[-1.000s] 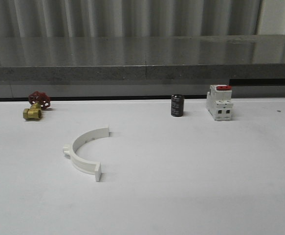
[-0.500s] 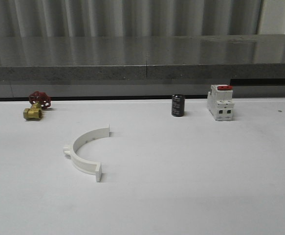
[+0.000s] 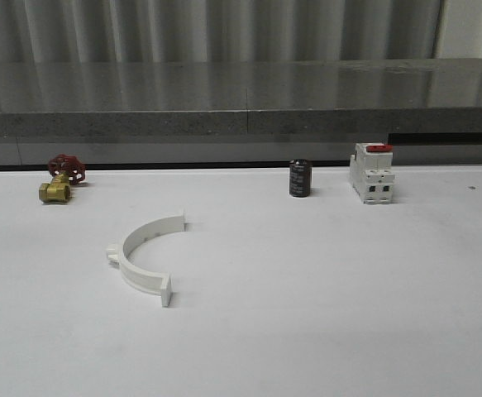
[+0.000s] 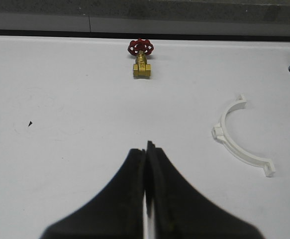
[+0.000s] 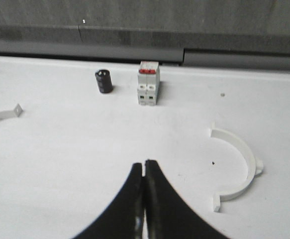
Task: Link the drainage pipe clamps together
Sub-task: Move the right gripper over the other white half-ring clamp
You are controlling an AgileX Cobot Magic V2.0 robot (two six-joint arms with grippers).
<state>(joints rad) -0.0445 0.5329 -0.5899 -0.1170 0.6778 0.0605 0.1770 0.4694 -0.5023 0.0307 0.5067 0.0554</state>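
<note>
One white half-ring drainage pipe clamp (image 3: 126,258) lies flat on the white table, left of centre, with its open side facing right. The left wrist view has it (image 4: 239,153) off to one side of my left gripper (image 4: 146,148), well apart from it. A second half-ring clamp (image 5: 250,167) lies beside my right gripper (image 5: 144,163), also not touching. An end tab of the first clamp (image 5: 0,116) shows at that view's edge. Both grippers are shut with nothing between the fingers and hover over bare table.
A brass valve with a red handwheel (image 3: 59,182) sits at the back left. A small black cylinder (image 3: 299,178) and a white breaker with a red switch (image 3: 371,172) stand at the back right. A grey ledge (image 3: 241,124) runs behind the table.
</note>
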